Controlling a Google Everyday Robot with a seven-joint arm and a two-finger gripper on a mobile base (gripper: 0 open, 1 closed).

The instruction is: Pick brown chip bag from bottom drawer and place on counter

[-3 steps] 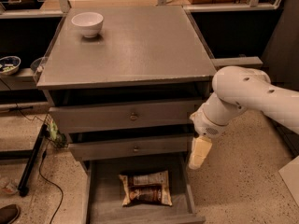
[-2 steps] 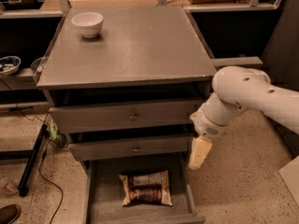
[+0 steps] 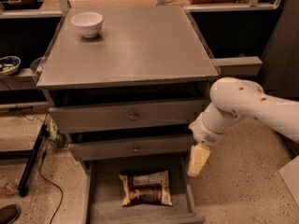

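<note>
The brown chip bag (image 3: 145,194) lies flat on the floor of the open bottom drawer (image 3: 100,204), cream-tan with a dark brown band. My gripper (image 3: 197,160) hangs from the white arm (image 3: 233,104) at the drawer's right side, just above its right wall and to the right of the bag. It touches nothing and holds nothing. The counter (image 3: 140,45) is the grey top of the cabinet, above the two upper drawers.
A white bowl (image 3: 87,23) stands on the counter's far left corner. The two upper drawers (image 3: 133,117) with small knobs stick out slightly over the bottom one. A black stand leg and cable (image 3: 32,157) are on the floor at the left. A shelf with a bowl (image 3: 8,64) is at far left.
The arm and gripper have sunk slightly toward the bottom drawer's right side. The bag and drawers have not moved.
</note>
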